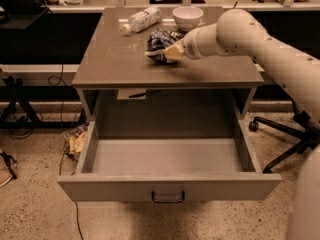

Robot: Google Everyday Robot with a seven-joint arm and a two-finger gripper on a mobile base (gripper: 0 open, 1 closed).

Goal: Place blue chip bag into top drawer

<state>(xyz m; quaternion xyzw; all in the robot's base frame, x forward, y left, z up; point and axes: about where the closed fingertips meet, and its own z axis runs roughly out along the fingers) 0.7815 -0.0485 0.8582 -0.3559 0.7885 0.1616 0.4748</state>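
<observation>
gripper (172,51) at the right edge of the blue chip bag (159,40), touching it, atop the bench (110,59). how far open it is, or whether it has hold of the bag, can't be told. bag lies crumpled toward the bench's back, just in front of a white bowl (188,18) & near a clear bottle (142,20) lying on its side. below, the top drawer (110,188) stands pulled out, w/ dark handle (168,196) at centre front. arm (250,34) reaches in from the right.
</observation>
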